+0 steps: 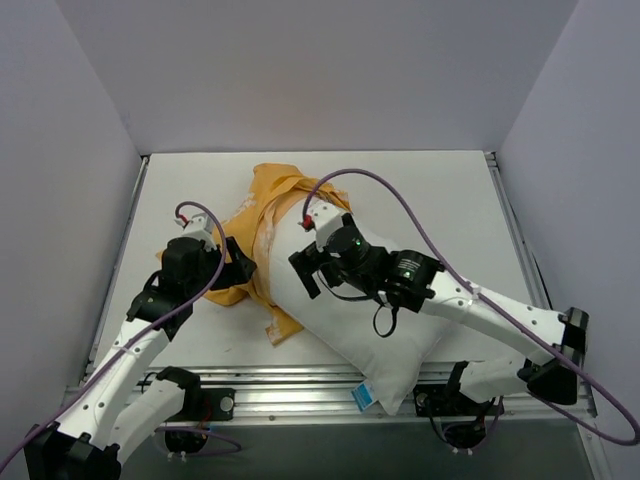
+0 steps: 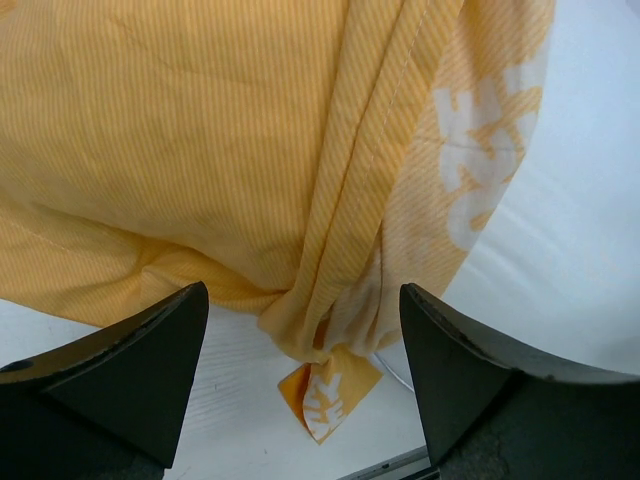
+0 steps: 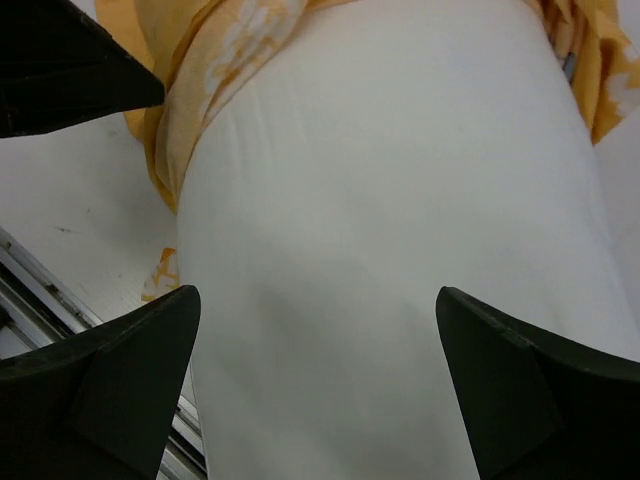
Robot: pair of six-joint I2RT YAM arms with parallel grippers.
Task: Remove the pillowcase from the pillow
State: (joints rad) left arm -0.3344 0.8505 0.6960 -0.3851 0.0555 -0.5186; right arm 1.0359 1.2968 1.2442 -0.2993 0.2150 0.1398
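The pillow point(image 1: 345, 320) lies slantwise on the desk point(image 1: 440, 200), its long axis running from far left to near right. Its near-right corner, with a small blue tag point(image 1: 362, 397), hangs over the metal rail point(image 1: 290, 385) at the desk's near edge. The pillowcase point(image 1: 270, 195) is bunched around the far-left end and spills off the pillow's left side onto the desk.

Bare desk shows to the far side and to the right, up to the walls point(image 1: 70, 200); on the left the fabric lies nearer the wall.

The left gripper point(image 1: 238, 272) sits at the pillowcase's left edge. Its wrist view alone shows the fingers spread wide, a gathered fold of striped cloth and its paler patterned inside between them. The right gripper point(image 1: 308, 272) hangs over the pillow's middle. Its own view shows its fingers also wide apart, straddling smooth white cover.
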